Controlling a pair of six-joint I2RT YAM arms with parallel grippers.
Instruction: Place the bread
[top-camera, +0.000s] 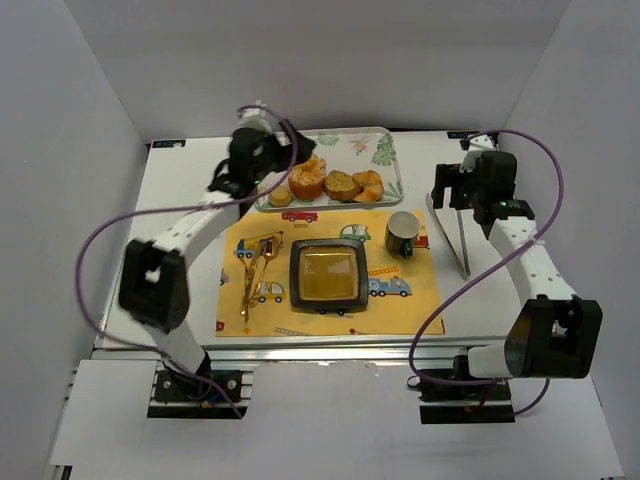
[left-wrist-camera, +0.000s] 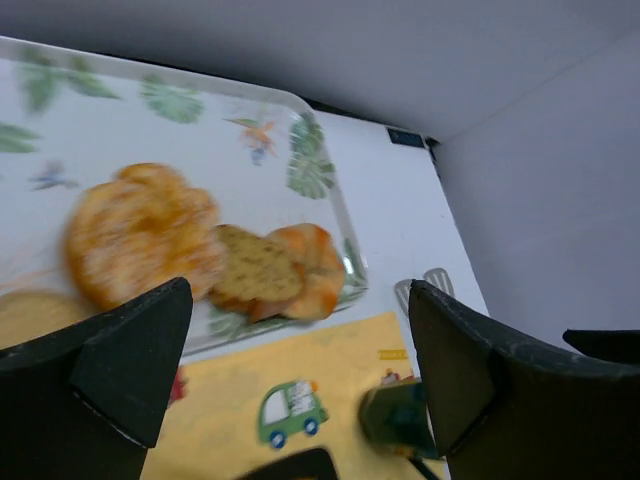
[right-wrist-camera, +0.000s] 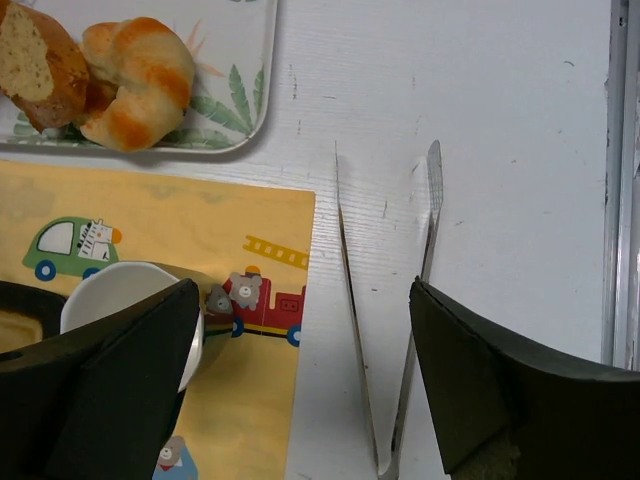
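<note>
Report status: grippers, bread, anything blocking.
Left gripper open, empty, at the tray. Right gripper open, empty, over tongs. Bread all on tray, none on square dish. No obstruction seen.

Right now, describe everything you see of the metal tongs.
The tongs are thin, silvery metal: two long arms joined at the near end, splayed open toward the far side. They lie flat on the white table, just right of the yellow placemat, not touching it. The open right pincer hangs above, not gripping them.

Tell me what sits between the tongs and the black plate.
A green cup, standing on the yellow mat, between the tongs and the plate; the top view shows it.
</note>
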